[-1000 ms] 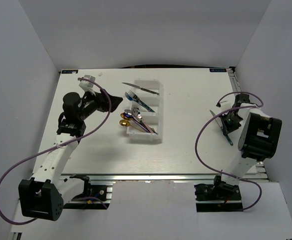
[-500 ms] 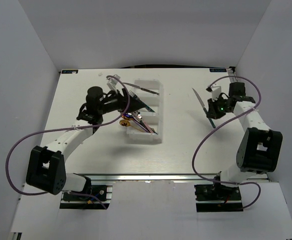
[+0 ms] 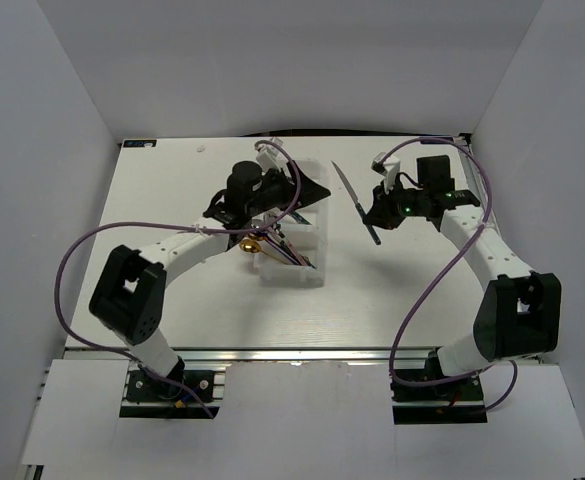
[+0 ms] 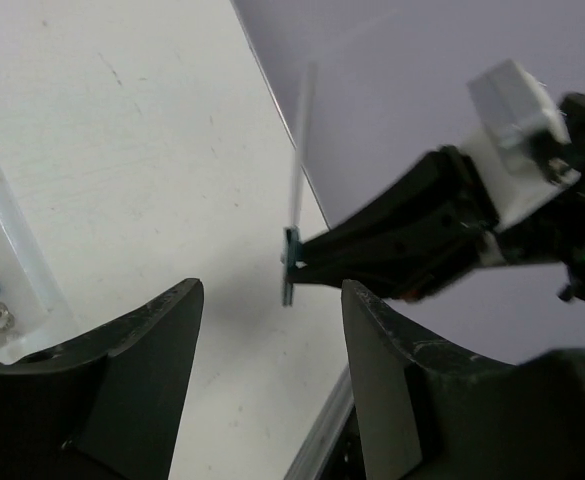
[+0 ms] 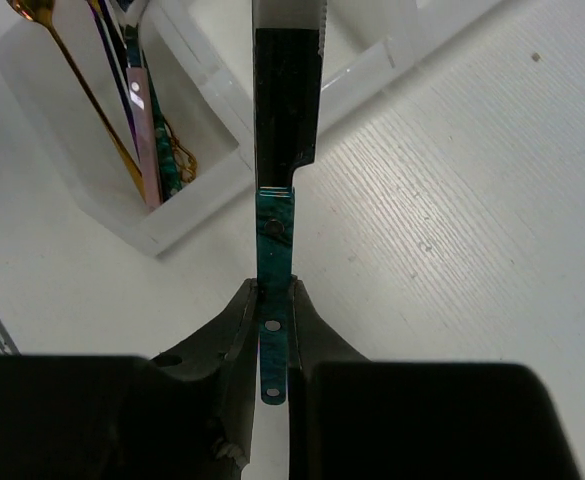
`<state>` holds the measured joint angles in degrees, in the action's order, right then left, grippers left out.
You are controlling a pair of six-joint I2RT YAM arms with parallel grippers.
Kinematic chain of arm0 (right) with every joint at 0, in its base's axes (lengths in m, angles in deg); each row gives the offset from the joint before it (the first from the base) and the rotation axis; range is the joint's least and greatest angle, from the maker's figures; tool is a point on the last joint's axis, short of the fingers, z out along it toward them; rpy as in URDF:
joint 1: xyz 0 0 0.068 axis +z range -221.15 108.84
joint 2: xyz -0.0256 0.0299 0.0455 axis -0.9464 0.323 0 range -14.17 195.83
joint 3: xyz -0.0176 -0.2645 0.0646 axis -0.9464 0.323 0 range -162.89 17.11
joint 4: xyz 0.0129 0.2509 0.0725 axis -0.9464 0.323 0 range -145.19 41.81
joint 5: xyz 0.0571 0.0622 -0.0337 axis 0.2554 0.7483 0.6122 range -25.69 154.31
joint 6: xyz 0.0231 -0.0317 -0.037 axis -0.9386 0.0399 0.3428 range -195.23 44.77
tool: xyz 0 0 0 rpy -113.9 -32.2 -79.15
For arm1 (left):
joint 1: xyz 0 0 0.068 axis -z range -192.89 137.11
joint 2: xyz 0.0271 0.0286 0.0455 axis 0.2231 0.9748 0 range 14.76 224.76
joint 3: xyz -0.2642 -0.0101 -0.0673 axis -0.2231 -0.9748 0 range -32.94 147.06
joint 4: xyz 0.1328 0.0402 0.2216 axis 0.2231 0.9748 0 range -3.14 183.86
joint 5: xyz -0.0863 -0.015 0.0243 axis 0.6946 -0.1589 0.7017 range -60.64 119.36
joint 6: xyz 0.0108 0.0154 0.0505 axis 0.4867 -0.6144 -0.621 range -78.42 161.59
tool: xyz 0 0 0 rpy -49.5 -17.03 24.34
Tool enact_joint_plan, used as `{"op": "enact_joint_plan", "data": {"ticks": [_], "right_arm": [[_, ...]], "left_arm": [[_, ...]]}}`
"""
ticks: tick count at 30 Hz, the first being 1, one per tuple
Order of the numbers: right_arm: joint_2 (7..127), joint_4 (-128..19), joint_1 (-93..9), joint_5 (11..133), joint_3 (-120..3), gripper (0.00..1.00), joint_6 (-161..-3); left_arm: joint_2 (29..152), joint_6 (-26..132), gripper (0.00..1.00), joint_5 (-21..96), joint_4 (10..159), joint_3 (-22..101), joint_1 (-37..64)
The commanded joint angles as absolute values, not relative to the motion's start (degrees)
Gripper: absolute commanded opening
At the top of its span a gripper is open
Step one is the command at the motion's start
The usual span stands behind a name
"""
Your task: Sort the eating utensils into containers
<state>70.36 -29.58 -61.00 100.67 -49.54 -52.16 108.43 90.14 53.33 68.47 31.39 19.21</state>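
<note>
A silver knife with a teal handle (image 3: 360,205) hangs tilted above the table, just right of the containers (image 3: 292,279), a white divided tray. My right gripper (image 3: 375,213) is shut on its handle; the right wrist view shows the knife (image 5: 275,245) pinched in the gripper (image 5: 275,292), blade pointing past the tray (image 5: 197,215). A gold spoon (image 3: 250,243) and iridescent utensils (image 5: 140,120) lie in the tray's near compartments. My left gripper (image 3: 312,188) hovers over the tray's far end, open (image 4: 270,300) and holding nothing, facing the held knife (image 4: 290,270).
Purple cables (image 3: 72,260) loop off both arms over the table. A metal rail (image 3: 292,355) runs along the near edge. Grey walls close in the left, right and back. A small white scrap (image 3: 202,148) lies at the back left.
The left arm swung right from the table's left side to above the tray. The right arm carried the knife leftwards from the right edge toward the tray.
</note>
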Motion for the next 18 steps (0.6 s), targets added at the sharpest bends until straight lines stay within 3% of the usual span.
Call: {"op": "enact_joint_plan", "data": {"ticks": [1,9,18], "right_arm": [[67.0,-33.7,-60.9,104.7,-49.5,0.0,-54.7],[65.5,-35.2,-59.6,106.7,-46.9,0.0,-55.5],[64.2,-37.1,-59.6,105.8,-45.9,0.0,-56.2]], "left_arm": [[110.2,90.0,0.68,47.1,68.0,36.1,20.3],[116.7,88.7,0.67,46.1,68.2,43.8,23.5],[116.1,88.7,0.6,45.5,68.3,43.0,24.4]]}}
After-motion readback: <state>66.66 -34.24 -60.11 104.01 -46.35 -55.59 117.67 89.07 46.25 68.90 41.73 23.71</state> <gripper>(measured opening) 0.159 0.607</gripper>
